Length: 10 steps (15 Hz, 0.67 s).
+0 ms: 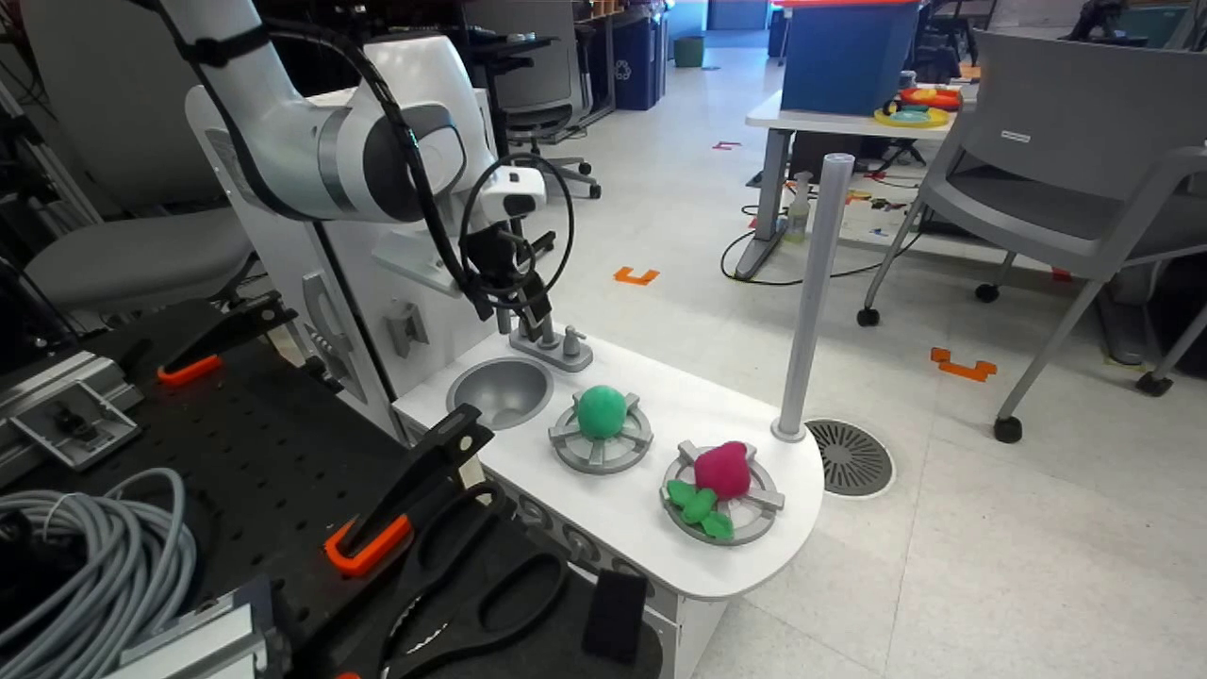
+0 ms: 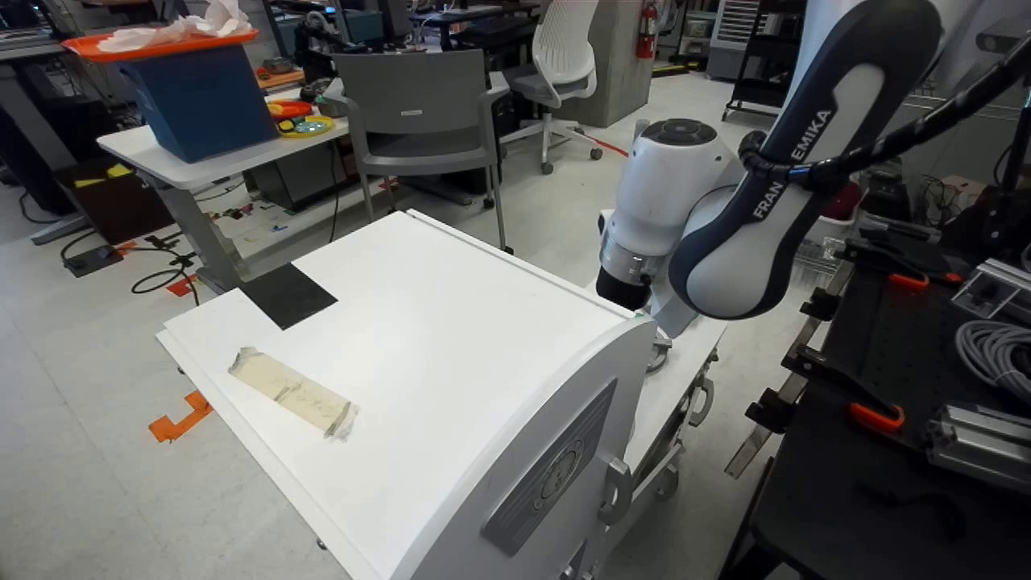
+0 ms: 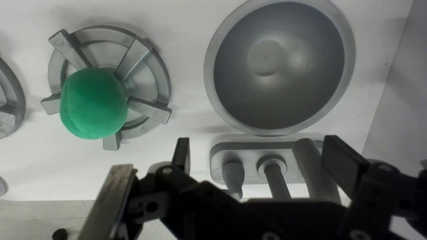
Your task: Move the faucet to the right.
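Note:
The faucet (image 1: 572,353) is a small silver-grey tap on a flat base plate behind the round sink bowl (image 1: 514,391) of the white play kitchen. In the wrist view the faucet (image 3: 249,170) shows a left handle, a centre post and a thick grey tube angled close to the right finger. My gripper (image 3: 256,145) is open, with one finger on each side of the faucet. Whether the right finger touches the tube I cannot tell. In an exterior view the gripper (image 1: 511,322) points down over the faucet, partly covering it. The remaining exterior view hides both behind a white panel.
A green ball (image 1: 602,412) sits on a burner beside the sink. A pink and green toy (image 1: 723,471) lies on the farther burner. A tall grey pole (image 1: 817,292) stands at the counter's end. A white wall (image 3: 403,110) rises right of the sink in the wrist view.

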Tool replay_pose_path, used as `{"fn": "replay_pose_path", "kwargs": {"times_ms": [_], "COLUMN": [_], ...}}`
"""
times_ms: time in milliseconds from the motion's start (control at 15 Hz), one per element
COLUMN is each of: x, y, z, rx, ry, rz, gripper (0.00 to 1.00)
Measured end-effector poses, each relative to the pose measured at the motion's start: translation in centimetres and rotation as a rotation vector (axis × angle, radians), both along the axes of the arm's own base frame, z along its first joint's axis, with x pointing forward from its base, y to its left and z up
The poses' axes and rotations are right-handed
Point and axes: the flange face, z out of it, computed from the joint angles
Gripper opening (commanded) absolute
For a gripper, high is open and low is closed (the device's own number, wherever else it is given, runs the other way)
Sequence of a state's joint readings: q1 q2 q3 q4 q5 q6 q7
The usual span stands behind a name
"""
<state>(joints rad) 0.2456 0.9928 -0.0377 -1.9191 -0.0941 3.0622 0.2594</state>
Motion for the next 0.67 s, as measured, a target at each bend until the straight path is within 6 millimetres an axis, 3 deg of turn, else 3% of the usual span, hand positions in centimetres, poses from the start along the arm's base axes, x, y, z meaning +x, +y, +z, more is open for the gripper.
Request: {"fn": "replay_pose_path", "kwargs": {"times_ms": [267, 667], "x": [0.4, 0.9], "y": [0.4, 1.9], "z": [-2.3, -3.2], "rx": [-0.022, -0.029], "ry": [-0.003, -0.067], "rz": [0.036, 0.12], "gripper": [1.0, 1.0]}}
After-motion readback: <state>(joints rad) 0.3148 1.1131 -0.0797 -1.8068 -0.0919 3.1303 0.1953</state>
